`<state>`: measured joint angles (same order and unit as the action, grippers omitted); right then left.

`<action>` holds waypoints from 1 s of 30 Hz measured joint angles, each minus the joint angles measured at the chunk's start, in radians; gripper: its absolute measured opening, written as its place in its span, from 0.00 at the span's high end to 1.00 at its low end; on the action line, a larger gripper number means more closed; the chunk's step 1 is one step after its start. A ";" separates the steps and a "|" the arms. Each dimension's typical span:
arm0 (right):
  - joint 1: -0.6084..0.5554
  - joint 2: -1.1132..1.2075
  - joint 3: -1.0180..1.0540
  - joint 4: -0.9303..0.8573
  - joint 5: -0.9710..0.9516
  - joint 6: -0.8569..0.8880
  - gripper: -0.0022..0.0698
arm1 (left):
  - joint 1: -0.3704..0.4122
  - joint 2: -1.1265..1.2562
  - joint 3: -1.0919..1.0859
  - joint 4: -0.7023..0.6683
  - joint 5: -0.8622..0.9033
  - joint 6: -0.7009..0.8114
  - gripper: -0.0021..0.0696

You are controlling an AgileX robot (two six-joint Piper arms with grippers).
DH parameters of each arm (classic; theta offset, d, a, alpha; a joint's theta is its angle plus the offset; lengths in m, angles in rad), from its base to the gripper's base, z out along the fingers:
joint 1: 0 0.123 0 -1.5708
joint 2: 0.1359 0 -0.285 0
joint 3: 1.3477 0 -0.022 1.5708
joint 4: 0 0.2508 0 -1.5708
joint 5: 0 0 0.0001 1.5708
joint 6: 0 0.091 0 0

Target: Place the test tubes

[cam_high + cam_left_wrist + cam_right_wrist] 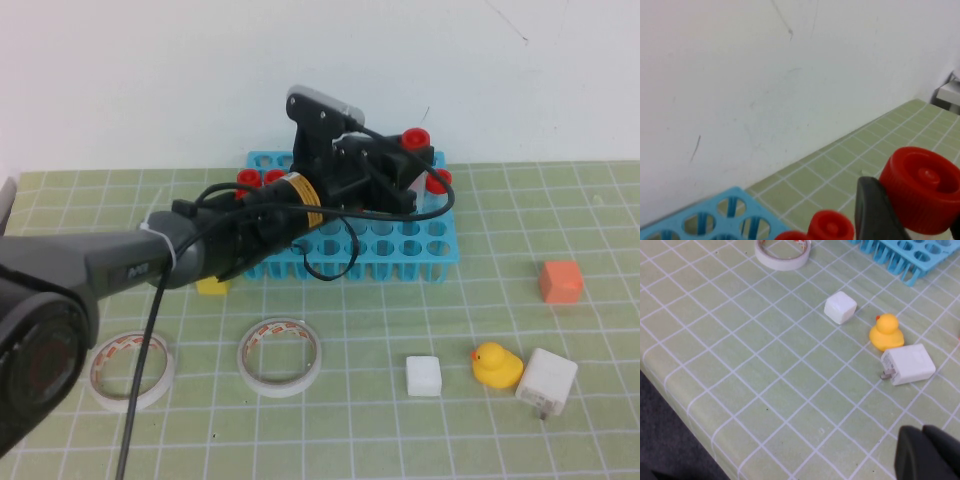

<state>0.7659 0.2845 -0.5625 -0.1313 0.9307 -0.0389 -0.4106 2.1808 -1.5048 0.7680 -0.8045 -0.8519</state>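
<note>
1. Currently, the left tool (pixel 395 165) hangs over the back right part of the blue rack (pixel 400 245), its arm reaching across from the left side of the worktop (pixel 560 200).
2. Left tool state: partly closed around a test tube (pixel 415 137). The tube's red cap sits just beside one dark finger (pixel 875 210) in the left wrist view. The tube body is hidden by the tool.
3. Other capped tubes (pixel 247 180) stand in the rack's left part, and one more (pixel 437 181) sits at its right end, close to the tool.
4. The right tool (pixel 923 450) is closed and empty, above the near right part of the worktop, short of the duck (pixel 886 332) and the white charger (pixel 907 365).
5. Judged step: lowering the held tube into a free hole.
6. Risk: the tube tip lands on the rim between holes, because the tool hides the lower end and alignment cannot be checked.
7. Risk: the tool or cap knocks the neighbouring tube at the right end, as they stand very near.
8. Risk: the looped black cable (pixel 330 262) hangs over the front holes and may snag or drag the light rack.
9. Risk: an early release would leave the tube tilted or let it fall behind the rack.
</note>
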 joint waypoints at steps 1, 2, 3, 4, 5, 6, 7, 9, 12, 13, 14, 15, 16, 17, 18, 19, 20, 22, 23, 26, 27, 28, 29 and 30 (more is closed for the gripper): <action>0.000 0.000 0.000 0.000 0.000 0.000 0.97 | 0.000 0.010 -0.002 -0.011 0.002 0.003 0.59; 0.000 0.000 0.000 0.000 0.000 0.000 0.97 | 0.000 0.021 -0.002 -0.019 0.002 0.004 0.59; 0.000 0.000 0.000 0.000 0.000 0.000 0.97 | 0.000 0.030 -0.002 -0.030 0.002 0.006 0.59; 0.000 0.000 0.000 0.000 0.000 0.000 0.97 | 0.000 0.038 -0.002 -0.042 0.002 0.008 0.59; 0.000 0.000 0.000 0.000 0.000 0.000 0.97 | 0.000 0.050 -0.002 -0.053 0.004 0.010 0.59; 0.000 0.000 0.000 0.000 0.000 0.000 0.97 | 0.000 0.057 -0.002 -0.062 0.004 0.010 0.59; 0.000 0.000 0.000 0.000 0.000 0.000 0.97 | 0.000 0.066 -0.002 -0.069 0.004 0.015 0.59; 0.000 0.000 0.000 0.000 0.000 0.000 0.97 | 0.000 0.080 -0.004 -0.078 0.000 0.020 0.59; 0.000 0.000 0.000 0.000 0.000 0.000 0.97 | 0.000 0.091 -0.011 -0.092 -0.011 0.030 0.59; 0.000 0.000 0.000 0.000 0.000 0.000 0.97 | 0.000 0.093 -0.012 -0.092 -0.017 0.032 0.59; 0.000 0.000 0.000 0.000 0.000 0.000 0.97 | 0.000 0.095 -0.012 -0.093 -0.022 0.032 0.59; 0.000 0.000 0.000 0.000 0.000 0.000 0.97 | 0.000 0.095 -0.012 -0.093 -0.025 0.034 0.59; 0.000 0.000 0.000 0.000 0.000 0.000 0.97 | 0.000 0.097 -0.012 -0.094 -0.026 0.034 0.59; 0.000 0.000 0.000 0.000 0.000 0.000 0.97 | 0.000 0.097 -0.012 -0.094 -0.028 0.034 0.59; 0.000 0.000 0.000 0.000 0.000 0.000 0.97 | 0.000 0.097 -0.012 -0.096 -0.028 0.034 0.59; 0.000 0.000 0.000 0.000 0.000 0.000 0.97 | -0.001 0.097 -0.012 -0.096 -0.028 0.034 0.59; 0.000 0.000 0.000 0.000 0.000 0.000 0.97 | -0.001 0.097 -0.012 -0.096 -0.031 0.034 0.59; 0.000 0.000 0.000 0.000 0.000 0.000 0.97 | -0.004 0.097 -0.012 -0.092 -0.032 0.034 0.59; 0.000 0.000 0.000 0.000 0.000 0.000 0.97 | -0.006 0.099 -0.012 -0.092 -0.032 0.034 0.59; 0.000 0.000 0.000 0.000 0.000 0.000 0.97 | -0.007 0.101 -0.012 -0.090 -0.035 0.036 0.59; 0.000 0.000 0.000 0.000 0.000 0.000 0.97 | -0.007 0.103 -0.012 -0.090 -0.034 0.036 0.59; 0.000 0.000 0.000 0.000 0.000 0.000 0.97 | -0.007 0.103 -0.012 -0.090 -0.035 0.036 0.59; 0.000 0.000 0.000 0.000 0.000 0.000 0.97 | -0.007 0.103 -0.012 -0.088 -0.037 0.037 0.59; 0.000 0.000 0.000 0.000 0.000 0.000 0.97 | -0.007 0.103 -0.012 -0.088 -0.037 0.039 0.59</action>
<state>0.7659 0.2845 -0.5625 -0.1313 0.9307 -0.0389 -0.4179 2.2834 -1.5169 0.6800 -0.8411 -0.8128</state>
